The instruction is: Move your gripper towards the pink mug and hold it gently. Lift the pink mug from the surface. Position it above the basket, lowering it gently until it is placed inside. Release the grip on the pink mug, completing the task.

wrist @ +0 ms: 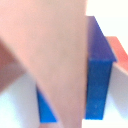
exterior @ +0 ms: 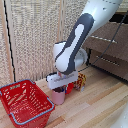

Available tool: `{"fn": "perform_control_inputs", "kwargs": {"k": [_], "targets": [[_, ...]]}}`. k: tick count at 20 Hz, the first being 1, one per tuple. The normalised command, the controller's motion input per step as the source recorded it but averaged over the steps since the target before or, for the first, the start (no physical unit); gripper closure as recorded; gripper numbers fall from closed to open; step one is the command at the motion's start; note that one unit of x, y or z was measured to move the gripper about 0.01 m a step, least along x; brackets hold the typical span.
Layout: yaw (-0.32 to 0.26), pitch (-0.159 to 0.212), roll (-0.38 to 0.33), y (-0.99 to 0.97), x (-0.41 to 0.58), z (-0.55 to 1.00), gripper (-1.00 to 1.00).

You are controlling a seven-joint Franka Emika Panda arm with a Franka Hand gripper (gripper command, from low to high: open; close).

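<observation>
At the exterior view's left you see the basket (exterior: 25, 102) on the wooden table (exterior: 95, 107). Just to its right stands the pink mug (exterior: 59, 96), your gripper (exterior: 61, 85) upon it, fingers (wrist: 100, 75) clamped on its wall.

No readable text, labels, numbers anywhere.

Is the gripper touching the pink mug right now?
Touching. In the wrist view the pink mug fills the space between the blue fingers, its wall pressed against them; the exterior view shows the gripper down over the mug's rim.
</observation>
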Motion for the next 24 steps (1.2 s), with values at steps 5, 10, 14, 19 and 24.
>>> {"fn": "perform_control_inputs", "kwargs": {"k": [5, 10, 14, 19, 24], "targets": [[-0.053, 0.112, 0.071, 0.0, 0.246, 0.59, 1.0], [-0.033, 0.15, 0.081, 0.0, 0.375, 0.68, 1.0], [0.0, 0.133, 0.036, 0.03, 0.43, 0.76, 1.0], [-0.004, 0.121, 0.0, 0.12, 0.417, 0.88, 1.0], [-0.027, 0.066, 0.001, 0.24, 0.35, 0.88, 1.0]]}}
